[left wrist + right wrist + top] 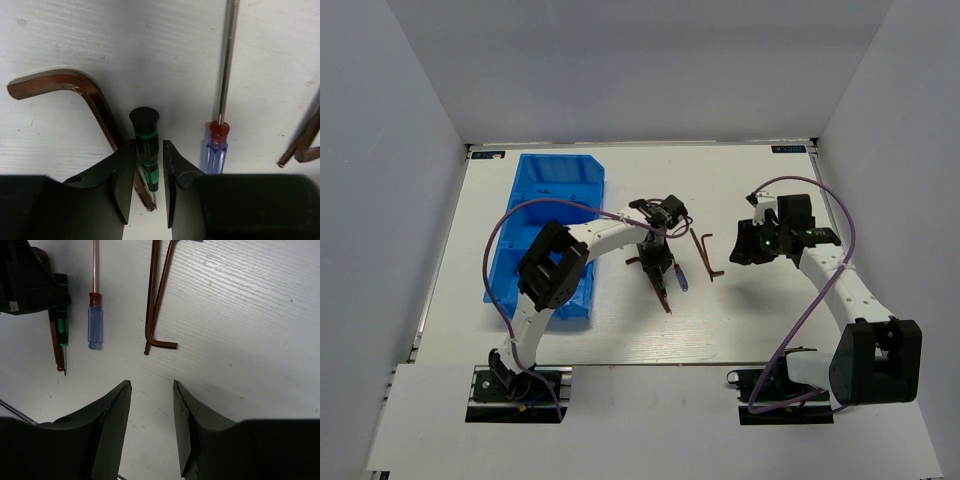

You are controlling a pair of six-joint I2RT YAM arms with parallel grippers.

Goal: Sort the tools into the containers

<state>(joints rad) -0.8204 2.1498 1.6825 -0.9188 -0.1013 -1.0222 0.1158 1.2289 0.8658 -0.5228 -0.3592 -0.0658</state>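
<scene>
My left gripper is low over the table, its jaws open a little wider than the black-and-green screwdriver lying between them. A sliver of table shows beside the right finger. A coppery L-shaped hex key lies just left of it, partly under the left finger. A blue-handled screwdriver lies to the right. In the top view the left gripper is at mid-table, right of the blue bin. My right gripper is open and empty above bare table, near two hex keys.
The two hex keys lie between the two grippers; the right gripper hovers just right of them. The blue-handled screwdriver also shows in the right wrist view. White walls enclose the table on three sides.
</scene>
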